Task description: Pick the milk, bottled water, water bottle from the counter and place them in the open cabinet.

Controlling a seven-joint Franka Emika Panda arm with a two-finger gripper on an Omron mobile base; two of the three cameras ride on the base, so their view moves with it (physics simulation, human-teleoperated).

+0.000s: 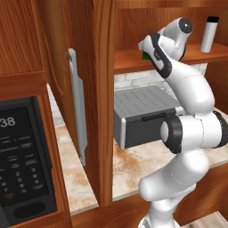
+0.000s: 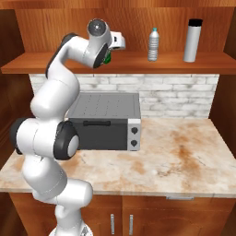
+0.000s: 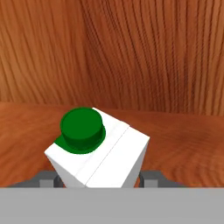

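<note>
On the open cabinet (image 2: 138,61) shelf: 1 milk (image 3: 98,151) carton clamped between gripper (image 3: 99,178) fingers at 9 o'clock of the bottled water (image 2: 153,44) and water bottle (image 2: 192,40); placing step, item 3 of 3; next, release, withdraw.

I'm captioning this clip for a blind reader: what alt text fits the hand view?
Seen from the hand camera, the milk, a white carton with a round green cap, sits tilted between the gripper fingertips. Behind it are the plank shelf and wood-grain back wall of the open cabinet.
</note>
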